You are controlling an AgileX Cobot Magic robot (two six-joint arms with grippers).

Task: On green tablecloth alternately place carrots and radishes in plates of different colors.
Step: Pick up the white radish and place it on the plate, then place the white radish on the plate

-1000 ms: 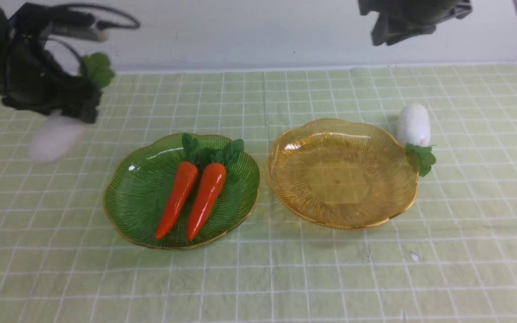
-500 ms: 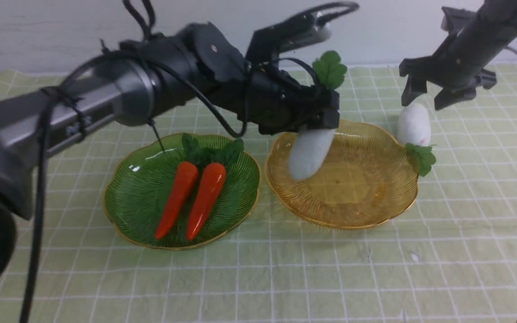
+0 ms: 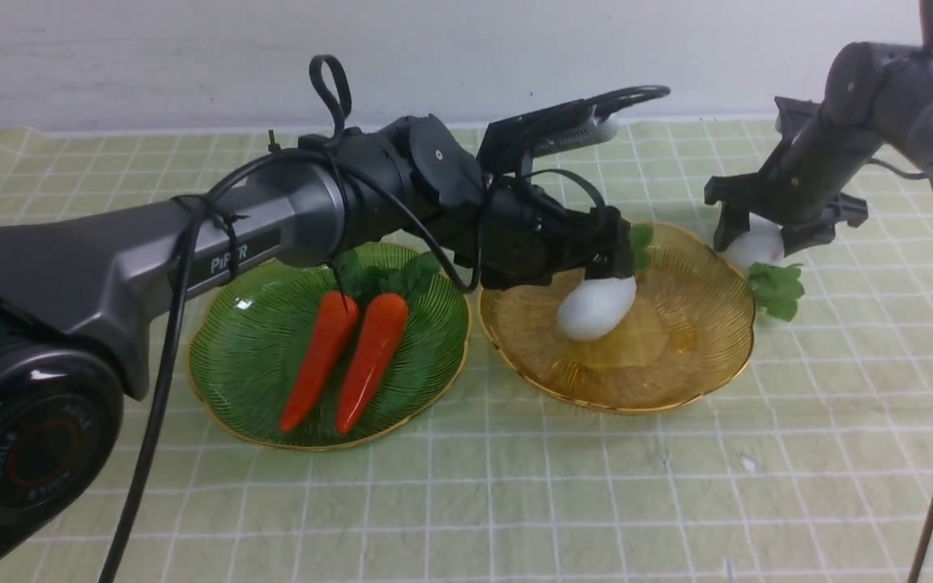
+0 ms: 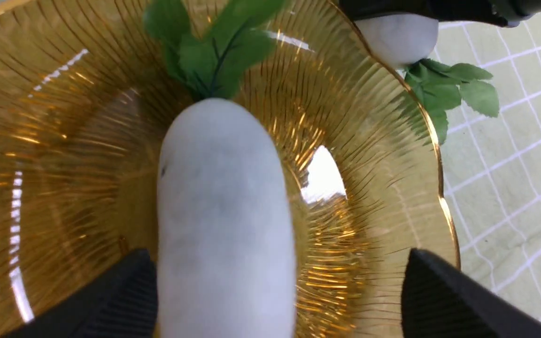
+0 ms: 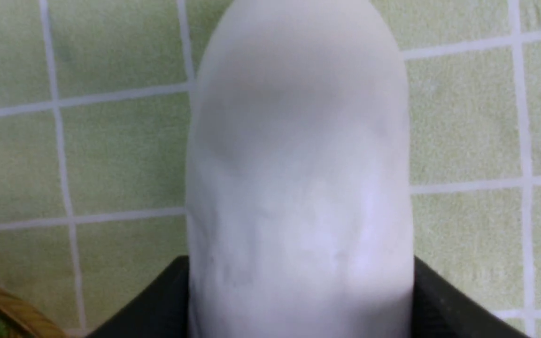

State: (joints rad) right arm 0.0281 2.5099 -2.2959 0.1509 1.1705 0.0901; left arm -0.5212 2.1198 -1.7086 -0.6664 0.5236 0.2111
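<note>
Cloth: green tablecloth point(image 3: 515, 502), pale w/ a thin white grid, a bit wrinkled, spreads under everything.
Green plate: green plate point(image 3: 227, 348) sits on the cloth left of centre. The left arm point(image 3: 191, 243), grey and black, passes over its far edge.
Carrots: carrot 1 point(image 3: 319, 360) and carrot 2 point(image 3: 371, 356) lie just beside each other in the green plate, leafy tops to the far side, points toward the near rim.
Left gripper: left gripper point(image 3: 608, 263) hangs low over the amber plate. Jaws stand apart, gripping nothing. In the wrist view one finger point(image 4: 125, 291) touches the radish's side. The other finger point(image 4: 444, 300) stands well clear, w/ bare plate showing between it and the radish.
Radish 1: radish 1 point(image 3: 596, 306) lies in the amber plate, between the left gripper's fingers, leaf tuft pointing away from the wrist.
Amber plate: amber plate point(image 3: 677, 364) sits just right of the green plate, rims near but apart.
Radish 2: radish 2 point(image 3: 754, 247) is at cloth level, just beyond the amber plate's far-right rim. Its leaves point(image 3: 776, 287) lie beside that rim.
Right gripper: right gripper point(image 3: 770, 235) comes down from the right and straddles radish 2. In the wrist view a finger sits flush on each side of it. Can't tell if they're squeezing or only around it.
</note>
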